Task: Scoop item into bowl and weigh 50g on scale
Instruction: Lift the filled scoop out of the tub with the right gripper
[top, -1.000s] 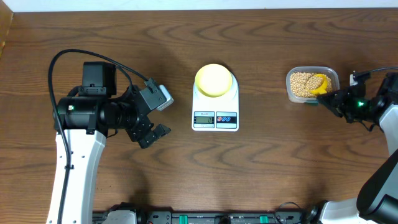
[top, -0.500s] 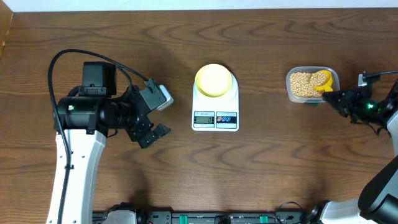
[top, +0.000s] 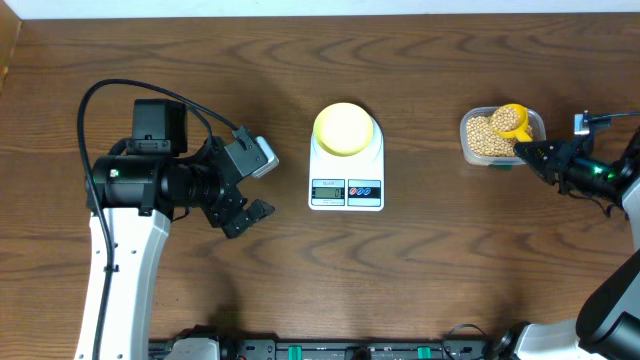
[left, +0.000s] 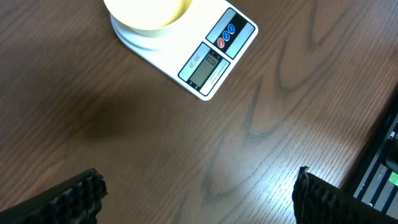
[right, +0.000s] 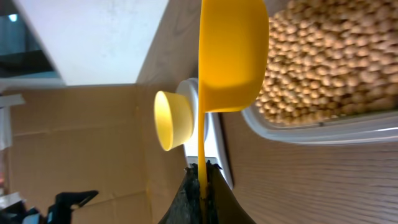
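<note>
Jaws, right: clenched on the thin handle end of the yellow measuring spoon (top: 511, 121); in the wrist view the handle runs straight out from between them to the cup (right: 233, 56)
Jaws, left: released, spread wide, holding nothing, hanging over bare surface (top: 450, 270) just left of the scale (top: 346, 185)
Spoon axis: from the right jaws the handle points away and slightly left, so the cup sits over the clear tub (top: 466, 150) at its far right corner
Spoon load: from overhead the cup looks heaped with tan beans; the wrist view shows only its outside, so how full it is cannot be told
Beans (top: 484, 135): small, round, tan-beige, smooth, lying loose and thick in the tub (right: 323, 62); likely to roll off a tilted spoon
Bowl (top: 343, 128): small, round, pale yellow, upright on the top of the scale, toward its far end; seen past the spoon in the right wrist view (right: 171, 119); no beans visible in it from overhead
Scale: white, rectangular, display and two buttons (left: 211, 59) on its near edge; reading 0
Key relation: bowl lies well to the left of the right jaws, with open surface between tub and scale
Nearer arm: left jaws are closer to the scale, but the right arm (top: 590, 170) carries the spoon
Judged step: scoop taken, carry to the bowl next, keeping the cup level
</note>
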